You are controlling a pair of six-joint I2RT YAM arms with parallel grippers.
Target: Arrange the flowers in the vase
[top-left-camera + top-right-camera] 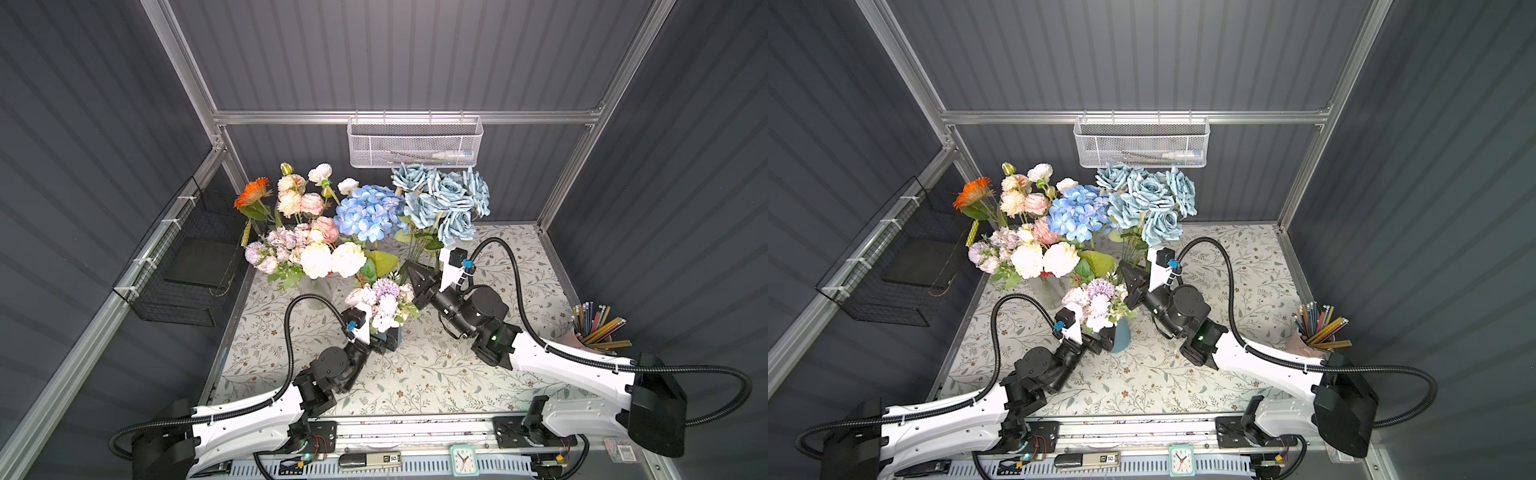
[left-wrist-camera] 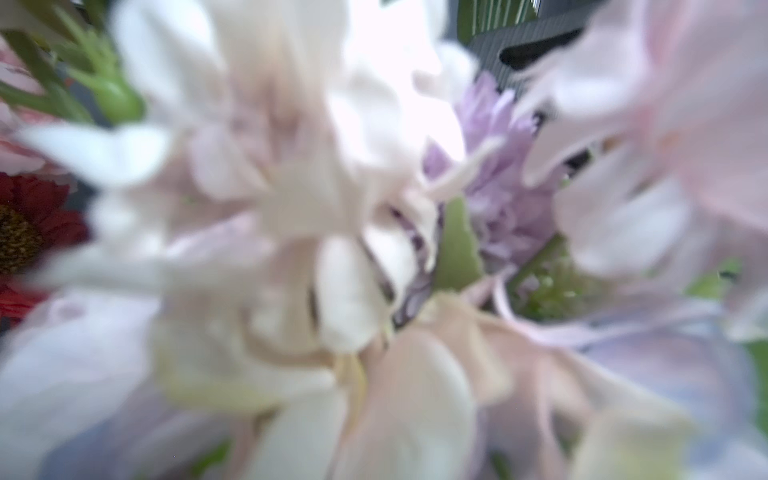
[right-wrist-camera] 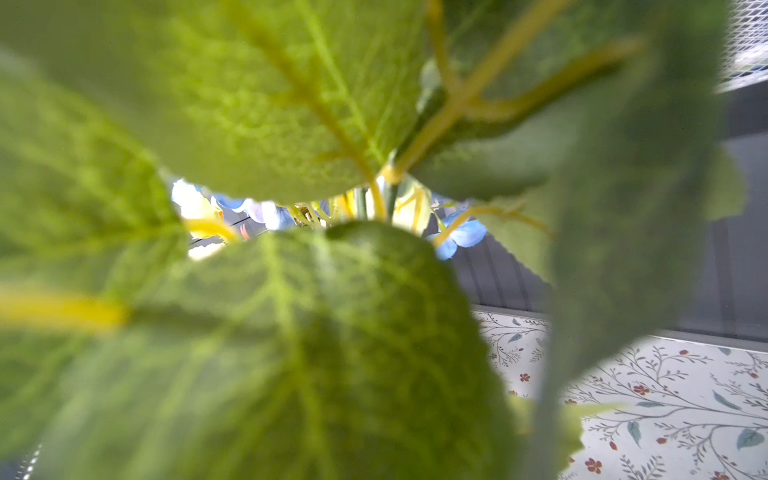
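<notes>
A small bunch of lilac, white and pink flowers (image 1: pixel 384 301) stands in a blue vase (image 1: pixel 1122 334) mid-table. My left gripper (image 1: pixel 385 338) sits at that vase, just under the blooms, which hide its jaws. The left wrist view is filled with blurred white and lilac petals (image 2: pixel 494 199), with a red daisy head (image 2: pixel 25 224) at one side. Behind stand a blue hydrangea (image 1: pixel 368 212), dusty-blue roses (image 1: pixel 442 197), and pink, peach and white heads (image 1: pixel 316 257) over a clear vase (image 1: pixel 316 293). My right gripper (image 1: pixel 409 266) is shut, its tip among the hydrangea leaves (image 3: pixel 291 332) and rose stems. The leaves hide whether it pinches anything.
A white mesh basket (image 1: pixel 415 141) hangs on the back rail and a black wire basket (image 1: pixel 183 266) on the left wall. A cup of pencils (image 1: pixel 594 328) stands at the right edge. A small clock (image 1: pixel 464 459) and a stapler (image 1: pixel 370 460) lie along the front rail.
</notes>
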